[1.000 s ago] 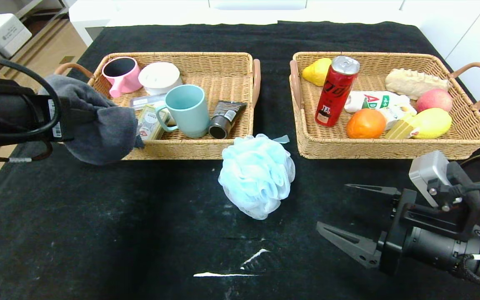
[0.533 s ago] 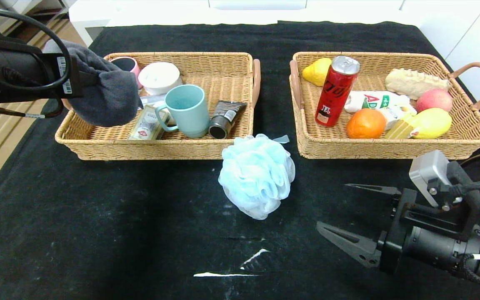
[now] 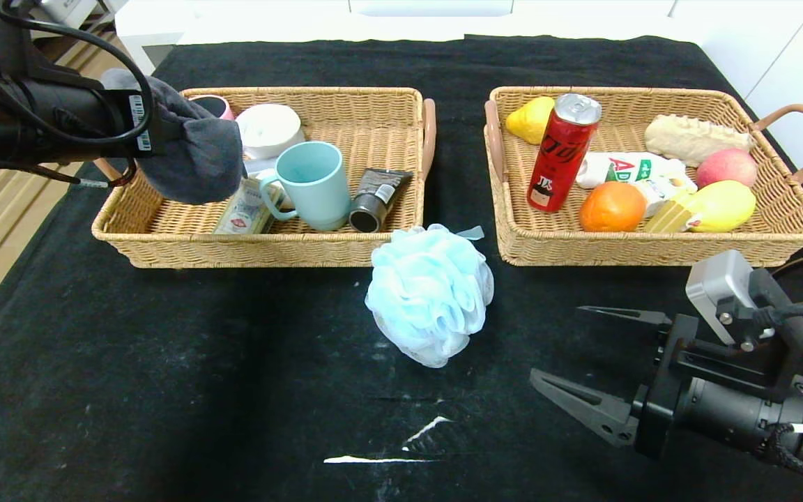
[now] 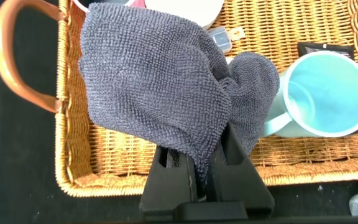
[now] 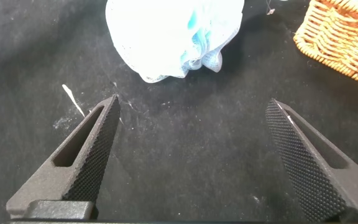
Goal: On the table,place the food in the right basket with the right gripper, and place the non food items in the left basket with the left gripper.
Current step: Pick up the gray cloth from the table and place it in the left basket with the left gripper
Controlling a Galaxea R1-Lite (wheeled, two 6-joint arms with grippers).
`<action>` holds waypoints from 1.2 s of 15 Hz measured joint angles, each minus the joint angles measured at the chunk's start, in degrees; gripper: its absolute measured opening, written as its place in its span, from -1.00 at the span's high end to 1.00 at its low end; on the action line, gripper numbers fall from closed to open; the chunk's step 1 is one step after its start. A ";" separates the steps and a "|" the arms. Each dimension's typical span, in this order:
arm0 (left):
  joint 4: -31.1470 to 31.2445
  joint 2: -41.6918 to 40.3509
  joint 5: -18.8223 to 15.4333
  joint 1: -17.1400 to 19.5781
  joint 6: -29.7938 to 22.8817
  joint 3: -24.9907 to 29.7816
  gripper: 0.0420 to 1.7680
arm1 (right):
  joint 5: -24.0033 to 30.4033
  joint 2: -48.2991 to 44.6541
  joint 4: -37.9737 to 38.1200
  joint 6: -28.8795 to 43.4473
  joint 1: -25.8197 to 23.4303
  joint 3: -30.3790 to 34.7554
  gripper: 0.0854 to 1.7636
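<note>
Bright, even overhead light; sharp focus

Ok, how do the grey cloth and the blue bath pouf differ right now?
The grey cloth hangs pinched in the shut left gripper above the left basket; the blue bath pouf lies ungripped on the black table in front of the baskets. The cloth drapes limp; the pouf is a round, ruffled ball. The open right gripper idles near the pouf. Both are soft non-food items.
</note>
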 joint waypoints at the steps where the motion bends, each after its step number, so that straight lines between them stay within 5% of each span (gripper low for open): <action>1: -0.02 0.41 -0.01 0.00 -0.01 -0.22 0.82 | 0.02 0.00 -0.02 -0.02 0.00 0.00 -0.94; 2: 0.02 0.72 0.00 0.00 -0.06 -0.30 0.82 | 0.00 0.00 -0.02 -0.02 0.00 0.00 -0.94; 5: 0.06 1.07 0.02 0.00 -0.06 -0.05 0.26 | 0.02 0.02 -0.04 -0.02 -0.09 -0.02 -0.94; 9: 0.09 1.07 0.10 -0.02 -0.06 0.27 -0.21 | 0.00 -0.02 -0.04 0.00 -0.29 -0.11 -0.94; 18: 0.16 0.69 0.16 0.00 -0.04 0.99 -0.70 | 0.02 -0.09 -0.04 -0.02 -0.29 -0.04 -0.94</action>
